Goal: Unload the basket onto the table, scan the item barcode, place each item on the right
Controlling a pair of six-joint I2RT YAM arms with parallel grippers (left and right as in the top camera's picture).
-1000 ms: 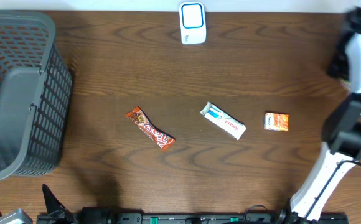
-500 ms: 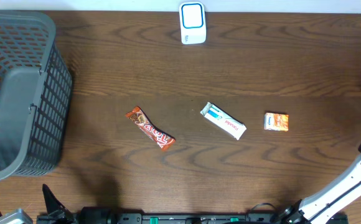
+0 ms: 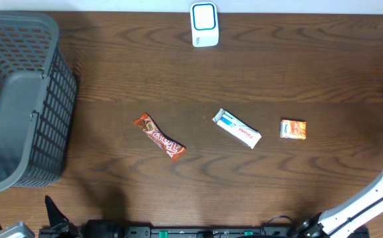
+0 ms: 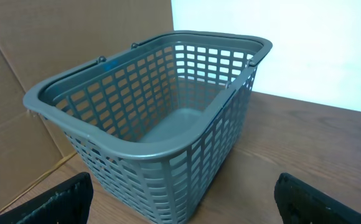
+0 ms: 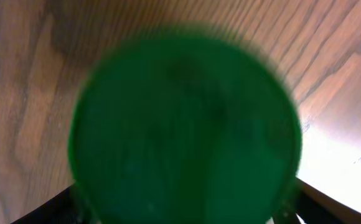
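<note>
Now the right arm point(image 3: 366, 201) has swung far right of the scanner point(image 3: 205, 25); a blurred green disc point(image 5: 183, 124) sits at the right gripper point(image 5: 187, 208), hold unclear. Left gripper point(image 4: 187, 202) gapes empty. So far off, one item is being set down.

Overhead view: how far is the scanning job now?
One round item looks done; the brown bar, white bar and orange packet lie on the table, apart from the scanner. In hand: a blurred green round thing fills the right wrist view; whether it is gripped is unclear. The left jaws stand open and empty. The two bars and the packet are left.
</note>
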